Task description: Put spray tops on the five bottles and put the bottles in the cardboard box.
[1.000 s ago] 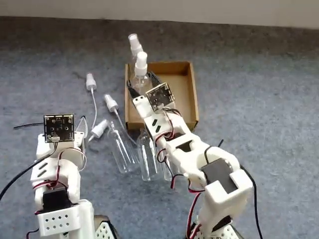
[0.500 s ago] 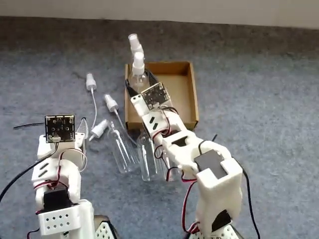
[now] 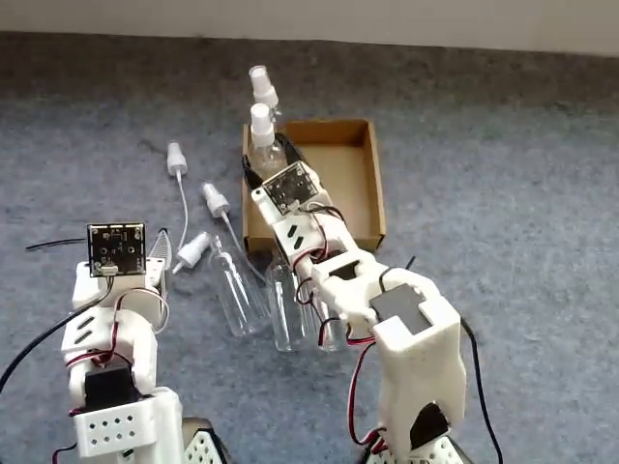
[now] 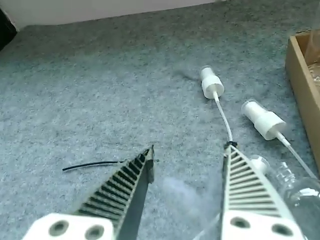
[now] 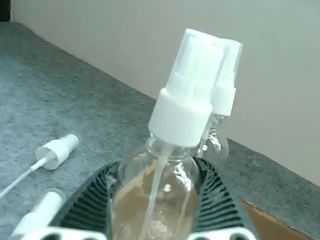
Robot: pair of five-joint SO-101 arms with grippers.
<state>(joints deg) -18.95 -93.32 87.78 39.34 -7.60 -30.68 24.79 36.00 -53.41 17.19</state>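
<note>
Bench (image 3: pixel 503 193): grey, carpet-like cover.
Cardboard box (image 3: pixel 377 184): open, ahead of the right arm.
Right hand (image 5: pixel 155 185): closed round a capped bottle (image 3: pixel 263 145), upright at the box's far corner on the left arm's side.
Left hand (image 4: pixel 187 165): spread wide, holding nothing, low over the bench.
Second capped bottle (image 3: pixel 261 85): upright just beyond the held one.
Bare bottles (image 3: pixel 235 290): lying side by side before the box.
Loose spray tops (image 3: pixel 176 158): three, between left hand and box.

A plain indoor room, perhaps a home or office, is suggested: the work surface is covered with grey carpet (image 3: pixel 503 193), and a bare pale wall (image 3: pixel 435 15) is seen behind.
</note>
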